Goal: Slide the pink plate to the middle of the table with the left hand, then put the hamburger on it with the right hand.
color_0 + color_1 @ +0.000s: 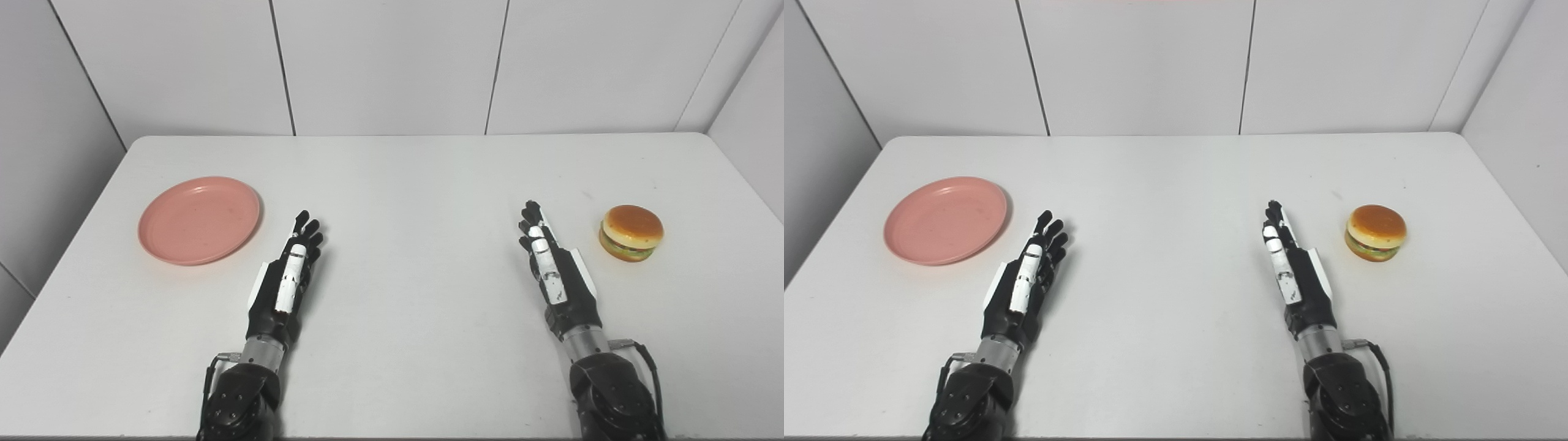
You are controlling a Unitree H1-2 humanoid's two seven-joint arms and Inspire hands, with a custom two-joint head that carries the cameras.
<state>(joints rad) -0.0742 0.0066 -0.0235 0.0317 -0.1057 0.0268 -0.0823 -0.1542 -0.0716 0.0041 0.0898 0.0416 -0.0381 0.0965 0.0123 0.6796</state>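
Note:
An empty pink plate (199,219) lies on the left side of the white table (404,184). A toy hamburger (631,233) with a brown bun stands at the right. My left hand (289,275) rests just right of the plate, a short gap from its rim, fingers stretched forward and apart, holding nothing. My right hand (554,269) lies left of the hamburger, about a hand's width away, fingers straight and open, also holding nothing.
White wall panels (392,61) rise behind the table's far edge and along both sides. The table's left edge runs close beside the plate, and its near edge lies just under my forearms.

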